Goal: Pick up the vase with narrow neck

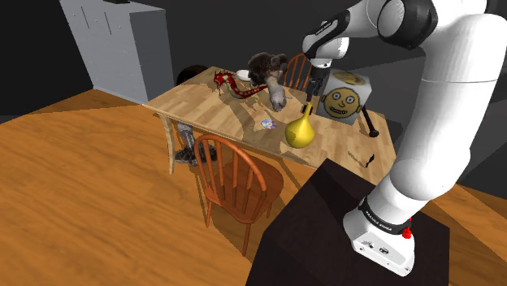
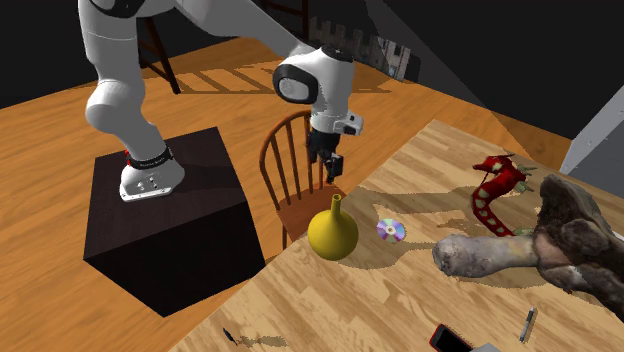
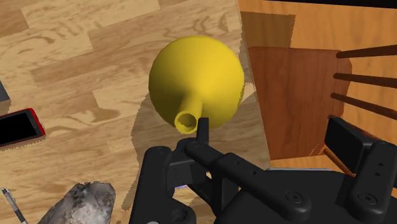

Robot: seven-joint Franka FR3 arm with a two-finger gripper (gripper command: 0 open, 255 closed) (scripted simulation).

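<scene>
Yellow and round-bellied, the vase (image 1: 300, 132) stands upright on the wooden table (image 1: 203, 101) near the edge by the orange chair (image 1: 236, 175). Its long axis is vertical and its narrow neck points straight up at the black gripper (image 1: 309, 104), which hovers just above the mouth with fingers apart and nothing held. In the wrist view the neck seems to lie just outside one finger, so the hand should probably first shift sideways to centre it, then descend along the axis and close gently, since a skewed squeeze could tip the vase.
</scene>
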